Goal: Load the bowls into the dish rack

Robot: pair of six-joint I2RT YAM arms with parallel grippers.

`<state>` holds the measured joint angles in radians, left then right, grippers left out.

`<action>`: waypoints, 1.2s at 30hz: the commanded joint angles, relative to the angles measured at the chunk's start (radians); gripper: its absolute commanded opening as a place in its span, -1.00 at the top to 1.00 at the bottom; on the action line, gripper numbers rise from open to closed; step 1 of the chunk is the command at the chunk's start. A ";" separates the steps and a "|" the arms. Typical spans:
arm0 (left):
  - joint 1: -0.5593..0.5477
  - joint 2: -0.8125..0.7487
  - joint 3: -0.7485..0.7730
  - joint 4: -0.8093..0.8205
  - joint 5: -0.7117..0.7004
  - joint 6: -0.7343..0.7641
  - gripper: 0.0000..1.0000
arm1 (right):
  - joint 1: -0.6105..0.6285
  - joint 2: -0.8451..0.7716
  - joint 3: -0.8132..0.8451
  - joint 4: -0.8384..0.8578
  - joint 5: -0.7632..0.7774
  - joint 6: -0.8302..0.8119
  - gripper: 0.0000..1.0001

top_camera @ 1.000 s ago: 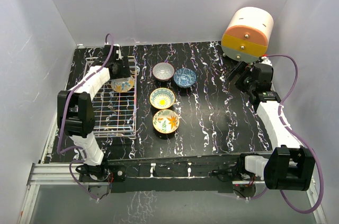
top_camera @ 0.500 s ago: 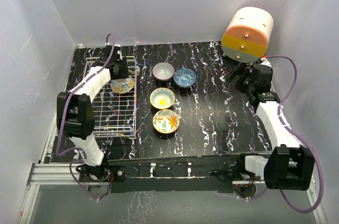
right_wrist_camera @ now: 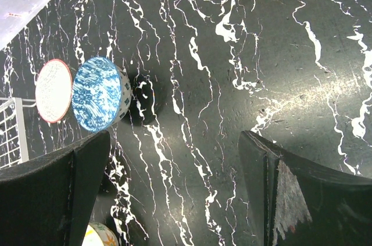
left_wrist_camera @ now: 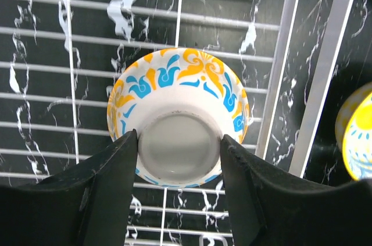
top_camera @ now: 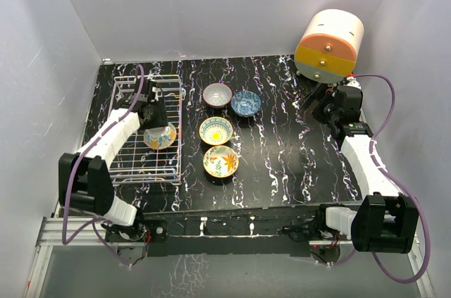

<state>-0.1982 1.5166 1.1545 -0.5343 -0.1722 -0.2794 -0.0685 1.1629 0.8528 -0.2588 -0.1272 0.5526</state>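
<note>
On the left sits the rack (top_camera: pixel 130 164), a white wire basket made of thin straight bars. Its long side runs from the near edge of the table (top_camera: pixel 282 150) toward the back wall. The left tool (left_wrist_camera: pixel 178 144) is over the middle of the rack, and its two black fingers squeeze the round foot of a painted bowl (left_wrist_camera: pixel 177 124). This bowl is smooth and white with yellow and blue leaf shapes. It is tipped so its bottom faces the wrist camera and its mouth points away. A second ago the arm reached to the far end of the rack, and now arm and bowl are closer to the near end. To the right, four round bowls sit mouth up on the shiny black table with white streaks: a grey bowl (top_camera: pixel 217 94), a blue bowl (top_camera: pixel 246 103), a yellow-rimmed bowl (top_camera: pixel 215 129) and an orange flower bowl (top_camera: pixel 220 161). Far right, the right tool (right_wrist_camera: pixel 174 141) is wide open and holds nothing, below a big round drum (top_camera: pixel 329 43).
</note>
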 commanded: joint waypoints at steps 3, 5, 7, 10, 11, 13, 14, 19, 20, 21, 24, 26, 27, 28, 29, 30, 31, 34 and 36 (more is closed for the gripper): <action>-0.027 -0.144 -0.121 -0.045 0.044 -0.093 0.57 | -0.008 -0.027 -0.006 0.046 -0.014 0.001 -0.91; -0.038 -0.174 -0.143 -0.059 0.046 -0.108 0.58 | -0.008 -0.029 -0.010 0.046 -0.016 0.004 -0.91; -0.051 -0.203 -0.164 -0.069 0.047 -0.120 0.59 | -0.008 -0.033 -0.015 0.046 -0.019 0.006 -0.91; -0.060 -0.254 -0.197 -0.083 0.057 -0.143 0.60 | -0.007 -0.037 -0.022 0.046 -0.025 0.009 -0.90; -0.064 -0.274 -0.210 -0.089 0.064 -0.149 0.60 | -0.008 -0.037 -0.023 0.046 -0.025 0.009 -0.91; -0.070 -0.307 -0.226 -0.108 0.067 -0.163 0.60 | -0.007 -0.037 -0.025 0.046 -0.027 0.010 -0.90; -0.072 -0.322 -0.234 -0.118 0.067 -0.169 0.59 | -0.007 -0.038 -0.026 0.046 -0.029 0.010 -0.90; -0.083 -0.360 -0.247 -0.172 0.066 -0.202 0.63 | -0.007 -0.038 -0.036 0.053 -0.043 0.019 -0.90; -0.086 -0.361 -0.245 -0.178 0.072 -0.206 0.63 | -0.008 -0.038 -0.038 0.054 -0.047 0.020 -0.90; -0.088 -0.361 -0.240 -0.190 0.072 -0.213 0.63 | -0.008 -0.040 -0.040 0.053 -0.048 0.022 -0.89; -0.090 -0.371 -0.220 -0.211 0.045 -0.218 0.68 | -0.007 -0.046 -0.044 0.054 -0.049 0.021 -0.89; -0.092 -0.409 -0.201 -0.210 0.014 -0.223 0.54 | -0.008 -0.048 -0.046 0.052 -0.049 0.017 -0.90; -0.090 -0.438 -0.193 -0.201 0.007 -0.223 0.42 | -0.008 -0.048 -0.046 0.052 -0.048 0.017 -0.89; -0.091 -0.451 -0.177 -0.197 0.003 -0.222 0.33 | -0.007 -0.048 -0.047 0.053 -0.048 0.016 -0.89; -0.091 -0.454 -0.156 -0.200 -0.001 -0.220 0.23 | -0.007 -0.048 -0.047 0.054 -0.048 0.016 -0.89; -0.090 -0.447 -0.135 -0.207 -0.002 -0.216 0.18 | -0.007 -0.049 -0.047 0.053 -0.051 0.018 -0.89; -0.091 -0.438 -0.104 -0.216 0.000 -0.211 0.14 | -0.008 -0.048 -0.047 0.054 -0.053 0.019 -0.89; -0.091 -0.415 -0.075 -0.203 -0.002 -0.198 0.09 | -0.008 -0.048 -0.047 0.053 -0.055 0.021 -0.89; -0.090 -0.399 -0.080 -0.160 -0.009 -0.192 0.09 | -0.007 -0.046 -0.048 0.054 -0.053 0.021 -0.90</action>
<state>-0.2848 1.1019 1.0496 -0.7193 -0.1604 -0.4900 -0.0685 1.1450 0.8021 -0.2577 -0.1749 0.5720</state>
